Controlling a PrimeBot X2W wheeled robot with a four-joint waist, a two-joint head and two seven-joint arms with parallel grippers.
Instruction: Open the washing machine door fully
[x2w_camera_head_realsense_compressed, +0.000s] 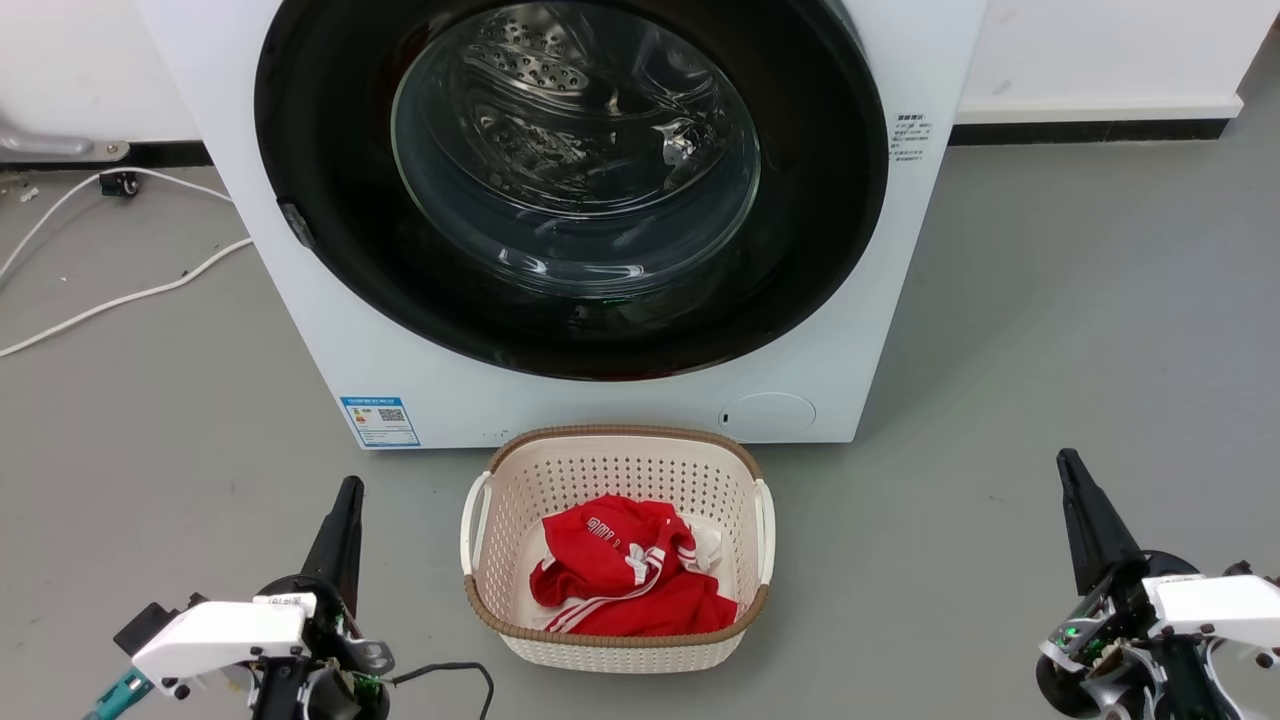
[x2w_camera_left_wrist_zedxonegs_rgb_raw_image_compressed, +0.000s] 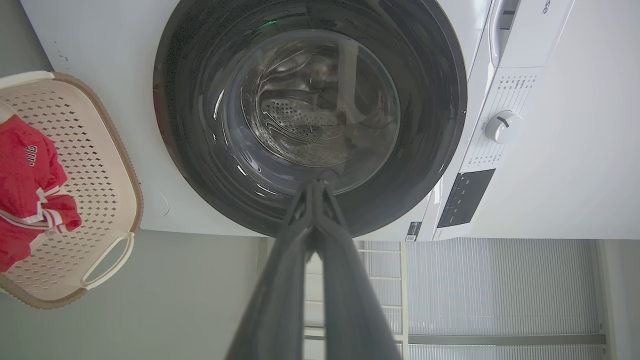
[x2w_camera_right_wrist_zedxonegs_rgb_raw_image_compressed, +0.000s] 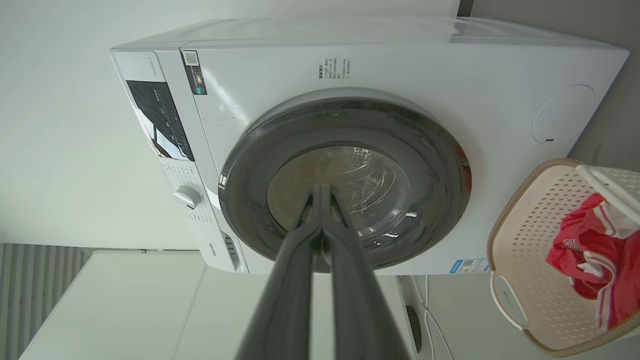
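- Head view: the washing machine door (x2w_camera_head_realsense_compressed: 575, 170), a large round glossy black disc with a bulging clear glass window, sits shut and flush on the front of the boxy white washing machine (x2w_camera_head_realsense_compressed: 300, 330), straight ahead of both arms.
  - A small dark notch (x2w_camera_head_realsense_compressed: 297, 222) breaks the door's rim on the robot's left. I judge it to be the pull point, so the door would swing open toward the right.
  - The left gripper (x2w_camera_head_realsense_compressed: 350, 487), at lower left, lies nearer that notch than the right gripper (x2w_camera_head_realsense_compressed: 1068, 458) at lower right. Both are well apart from the door.
  - A cream perforated plastic basket (x2w_camera_head_realsense_compressed: 620, 432) holding a red garment (x2w_camera_head_realsense_compressed: 620, 580) stands on the grey floor (x2w_camera_head_realsense_compressed: 1050, 330) between the arms, just in front of the machine.
- Left wrist view: the left gripper's (x2w_camera_left_wrist_zedxonegs_rgb_raw_image_compressed: 316, 184) two long dark fingers (x2w_camera_left_wrist_zedxonegs_rgb_raw_image_compressed: 280, 290) are pressed together tip to tip, holding nothing. They aim at the closed door (x2w_camera_left_wrist_zedxonegs_rgb_raw_image_compressed: 310, 115).
- Right wrist view: the right gripper's (x2w_camera_right_wrist_zedxonegs_rgb_raw_image_compressed: 320, 187) fingers (x2w_camera_right_wrist_zedxonegs_rgb_raw_image_compressed: 285, 300) are likewise closed and empty. They point at the door's (x2w_camera_right_wrist_zedxonegs_rgb_raw_image_compressed: 345, 185) glass, with the white cabinet (x2w_camera_right_wrist_zedxonegs_rgb_raw_image_compressed: 400, 65) around it.
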